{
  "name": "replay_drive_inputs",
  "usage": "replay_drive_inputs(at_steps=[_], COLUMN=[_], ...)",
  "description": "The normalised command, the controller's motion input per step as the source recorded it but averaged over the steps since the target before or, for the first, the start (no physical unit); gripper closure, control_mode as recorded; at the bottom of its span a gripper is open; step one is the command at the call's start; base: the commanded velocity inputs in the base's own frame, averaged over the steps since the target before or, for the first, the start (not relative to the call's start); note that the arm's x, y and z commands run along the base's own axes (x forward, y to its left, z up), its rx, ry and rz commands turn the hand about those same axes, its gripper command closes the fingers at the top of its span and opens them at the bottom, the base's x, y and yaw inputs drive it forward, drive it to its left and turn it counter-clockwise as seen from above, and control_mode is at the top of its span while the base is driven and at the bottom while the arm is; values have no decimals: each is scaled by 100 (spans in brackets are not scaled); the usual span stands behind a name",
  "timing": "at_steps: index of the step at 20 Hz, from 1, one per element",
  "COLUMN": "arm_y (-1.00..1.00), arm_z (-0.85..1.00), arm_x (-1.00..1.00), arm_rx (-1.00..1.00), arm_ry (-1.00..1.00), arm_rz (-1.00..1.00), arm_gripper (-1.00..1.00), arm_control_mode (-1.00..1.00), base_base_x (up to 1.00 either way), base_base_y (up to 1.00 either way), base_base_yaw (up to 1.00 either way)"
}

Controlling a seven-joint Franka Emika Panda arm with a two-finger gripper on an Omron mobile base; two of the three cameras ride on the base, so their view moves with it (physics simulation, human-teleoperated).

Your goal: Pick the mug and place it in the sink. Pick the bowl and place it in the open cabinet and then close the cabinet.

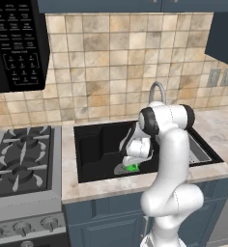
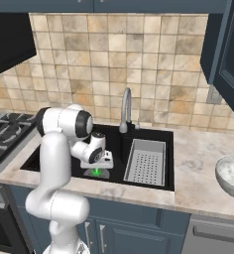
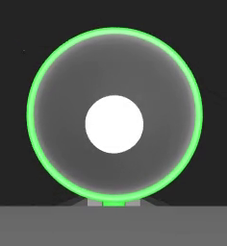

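On inspection I found the arm (image 1: pixel 171 159) folded forward and down over the front edge of the counter (image 2: pixel 203 163), with the gripper (image 1: pixel 131 164) lowered into the left part of the sink (image 1: pixel 94 144). The mug (image 3: pixel 114 117) sat directly under the hand: in the hand view I looked straight down its mouth, the bright green rim forming a full ring around a grey interior with a pale round patch at the centre. The jaws were closed on the mug's handle at the near side, where a short stretch of green outside the rim showed pinched between the two finger tips at the bottom of that view. From the left base view a small patch of green (image 1: pixel 132 167) showed just below the hand, low in the basin; from the right base view it (image 2: pixel 95 172) lay just left of the grey perforated tray (image 2: pixel 146 161). I judged this posture deliberate: the handle grip held the mug upright and let it be lowered mouth-up toward the basin floor. Whether its base was touching the floor, I could not tell. The bowl (image 2: pixel 231 174) stood on the counter well to the right of the sink, below the wall cabinet (image 2: pixel 228 54), and was untouched; that part of the task remained outstanding.
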Motion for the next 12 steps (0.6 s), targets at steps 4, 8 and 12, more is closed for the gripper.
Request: replay_drive_inputs(at_steps=[4, 8, 12], arm_y=[0, 0, 0], arm_z=[-16, -13, -16], arm_x=[46, 45, 42], arm_rx=[0, 0, 0], arm_ry=[-7, -7, -6], arm_rz=[-3, -3, -3], arm_gripper=[100, 100, 100], arm_control_mode=[-100, -100, -100], base_base_x=[0, 0, 0], base_base_y=[0, 0, 0], base_base_yaw=[0, 0, 0])
